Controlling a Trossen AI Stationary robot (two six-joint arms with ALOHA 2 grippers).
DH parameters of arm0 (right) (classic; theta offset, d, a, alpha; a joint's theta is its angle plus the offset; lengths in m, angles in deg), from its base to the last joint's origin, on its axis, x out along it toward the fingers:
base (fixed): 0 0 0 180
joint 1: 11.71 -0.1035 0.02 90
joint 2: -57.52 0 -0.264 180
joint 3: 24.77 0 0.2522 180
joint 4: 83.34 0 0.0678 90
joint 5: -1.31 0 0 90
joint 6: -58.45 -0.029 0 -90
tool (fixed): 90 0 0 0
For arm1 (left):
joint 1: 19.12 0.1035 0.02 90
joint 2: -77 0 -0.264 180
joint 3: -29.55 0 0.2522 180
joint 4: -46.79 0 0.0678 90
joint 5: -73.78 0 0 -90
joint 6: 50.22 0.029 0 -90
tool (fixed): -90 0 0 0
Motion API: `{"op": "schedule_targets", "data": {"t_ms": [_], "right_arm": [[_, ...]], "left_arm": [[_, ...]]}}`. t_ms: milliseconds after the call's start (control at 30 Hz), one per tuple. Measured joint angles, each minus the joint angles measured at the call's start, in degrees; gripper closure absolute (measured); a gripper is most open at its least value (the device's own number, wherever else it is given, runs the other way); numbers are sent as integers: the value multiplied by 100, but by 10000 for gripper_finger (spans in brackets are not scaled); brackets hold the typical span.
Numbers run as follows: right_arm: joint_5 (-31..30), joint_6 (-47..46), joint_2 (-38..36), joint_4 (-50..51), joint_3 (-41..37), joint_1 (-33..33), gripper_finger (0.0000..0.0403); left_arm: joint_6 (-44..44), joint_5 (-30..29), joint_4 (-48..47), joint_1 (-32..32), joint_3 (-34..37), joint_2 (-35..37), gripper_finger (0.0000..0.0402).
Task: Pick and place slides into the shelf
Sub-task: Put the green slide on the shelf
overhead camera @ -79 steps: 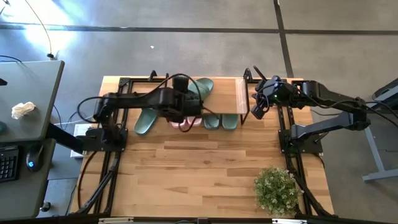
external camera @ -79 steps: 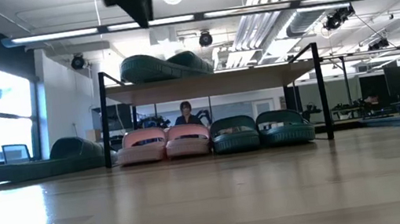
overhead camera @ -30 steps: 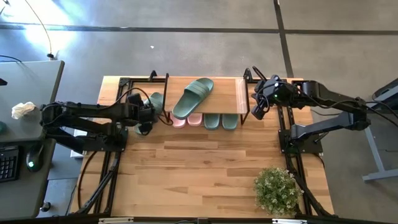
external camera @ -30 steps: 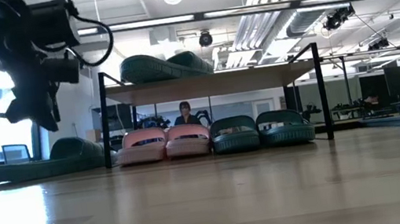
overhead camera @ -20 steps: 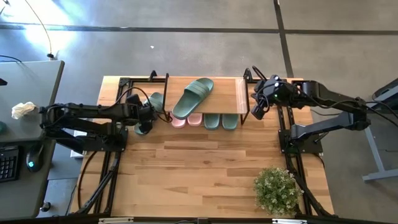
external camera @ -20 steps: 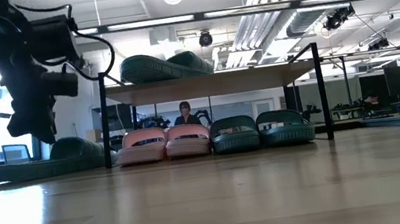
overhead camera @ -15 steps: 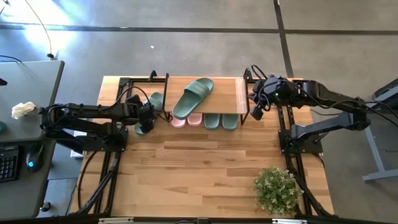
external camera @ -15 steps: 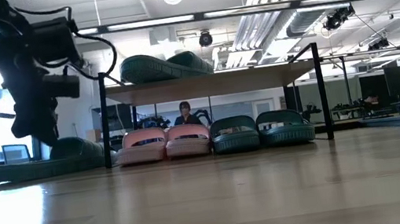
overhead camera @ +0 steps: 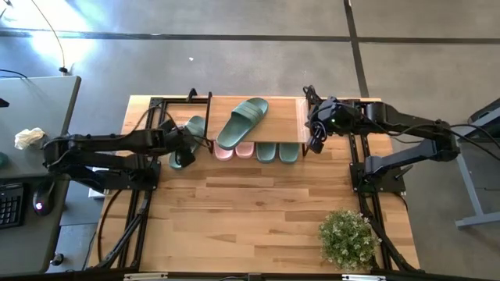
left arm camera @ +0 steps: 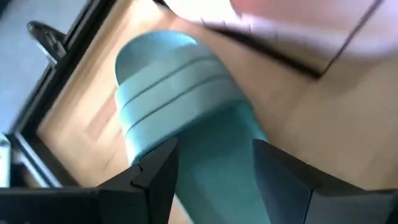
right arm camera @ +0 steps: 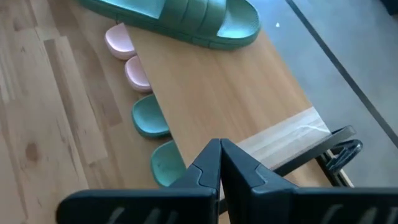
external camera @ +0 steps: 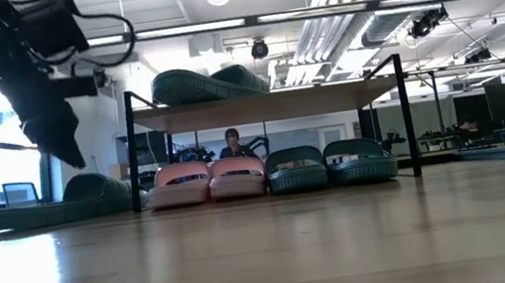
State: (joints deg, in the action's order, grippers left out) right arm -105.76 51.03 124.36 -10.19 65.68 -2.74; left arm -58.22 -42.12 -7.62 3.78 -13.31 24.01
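Note:
The shelf (overhead camera: 285, 117) stands at the table's far edge. One sage-green slide (overhead camera: 242, 121) lies aslant on its plank top. Under it, the pink pair (overhead camera: 234, 152) and a green pair (overhead camera: 276, 153) stand on the table top side by side. Another green slide (overhead camera: 191, 129) lies sole-down on the table just left of the shelf. My left gripper (left arm camera: 214, 149) is open right above this slide (left arm camera: 180, 93), one finger on each side of it; whether they touch it, I cannot tell. My right gripper (right arm camera: 219, 146) is shut and hovers over the shelf's right end (right arm camera: 292, 124).
A potted plant (overhead camera: 346, 238) sits near the table's near right corner. The arms' black frames (overhead camera: 141, 211) run along both table sides. A grey desk (overhead camera: 35, 129) stands left of the table. A person (external camera: 234, 142) shows far behind the shelf. Bare wood (overhead camera: 250, 211) spreads before the shelf.
My left gripper has come down toward the green slide beside the shelf and tipped, while its arm has drawn back toward the table's left. My right gripper has shifted a little toward the table's left, over the shelf's right end. No slide has moved.

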Motion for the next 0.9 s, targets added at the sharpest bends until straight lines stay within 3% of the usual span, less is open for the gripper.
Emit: {"op": "schedule_targets", "data": {"t_ms": [300, 467, 900], "right_arm": [[234, -9, 29, -10, 1, 2, 403], [728, -22, 29, -10, 0, 2, 403], [1152, 26, 29, 36, 2, 2, 403]], "left_arm": [[-2256, 1468, -25, 1219, 0, 1598, 213], [-2989, 2211, -53, 1828, -2, 1815, 213], [-4830, 2160, -456, 2098, -2, 1170, 213]]}}
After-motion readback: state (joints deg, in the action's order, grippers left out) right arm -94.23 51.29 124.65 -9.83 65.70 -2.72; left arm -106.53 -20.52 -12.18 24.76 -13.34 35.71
